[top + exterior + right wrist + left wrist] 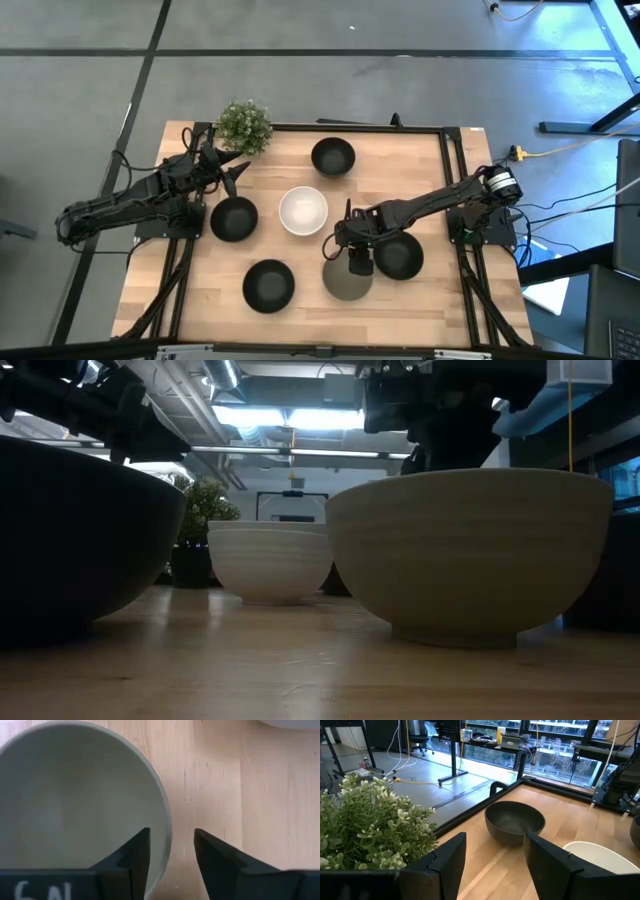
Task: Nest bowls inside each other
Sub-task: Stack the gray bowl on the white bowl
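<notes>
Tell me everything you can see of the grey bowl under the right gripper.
The grey bowl is matte grey-olive, round, with faint horizontal ridges outside and a short foot ring. It looks ceramic. It stands upright and empty on the table's near edge, close beside a black bowl. The right gripper hangs over it, one finger inside the rim, one outside, not yet shut on it.

4 matte black bowls (268, 285); 1 white bowl (303, 210); 1 grey-olive bowl (343, 281); green plant (244, 125); pale wood table (440, 290).

High view straight down over the light wooden table (300, 300), low view level at tabletop, wrist views close, all sharing the table.
</notes>
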Controlling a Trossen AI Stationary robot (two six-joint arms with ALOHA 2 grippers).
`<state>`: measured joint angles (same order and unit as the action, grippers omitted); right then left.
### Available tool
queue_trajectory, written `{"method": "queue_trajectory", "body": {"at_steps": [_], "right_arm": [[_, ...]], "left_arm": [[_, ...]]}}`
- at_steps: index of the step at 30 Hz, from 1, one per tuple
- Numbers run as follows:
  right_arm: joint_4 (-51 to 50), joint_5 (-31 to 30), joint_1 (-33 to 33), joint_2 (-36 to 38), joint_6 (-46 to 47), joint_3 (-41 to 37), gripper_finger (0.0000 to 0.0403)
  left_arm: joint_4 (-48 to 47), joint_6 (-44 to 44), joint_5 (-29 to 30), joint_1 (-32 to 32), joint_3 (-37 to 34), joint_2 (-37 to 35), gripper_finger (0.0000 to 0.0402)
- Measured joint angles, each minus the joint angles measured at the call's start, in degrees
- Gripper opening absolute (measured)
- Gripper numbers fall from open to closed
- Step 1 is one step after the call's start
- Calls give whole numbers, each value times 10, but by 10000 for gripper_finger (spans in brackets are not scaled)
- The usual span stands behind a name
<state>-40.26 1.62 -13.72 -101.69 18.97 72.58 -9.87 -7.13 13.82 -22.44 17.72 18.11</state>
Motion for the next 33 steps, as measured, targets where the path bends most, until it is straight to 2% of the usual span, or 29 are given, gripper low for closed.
{"method": "queue_trajectory", "body": {"at_steps": [18, 22, 27, 33], "right_arm": [[10, 5, 0, -29, -12, 0, 147], [10, 9, 0, -33, -12, 0, 109], [11, 11, 1, -32, -15, 0, 20], [5, 13, 8, -32, -10, 1, 12]], "left_arm": [[-4, -3, 0, 0, 0, 0, 194], [-5, -3, 0, 0, 0, 0, 194], [-6, -3, 0, 0, 0, 0, 194], [-6, -3, 0, 0, 0, 0, 194]]}}
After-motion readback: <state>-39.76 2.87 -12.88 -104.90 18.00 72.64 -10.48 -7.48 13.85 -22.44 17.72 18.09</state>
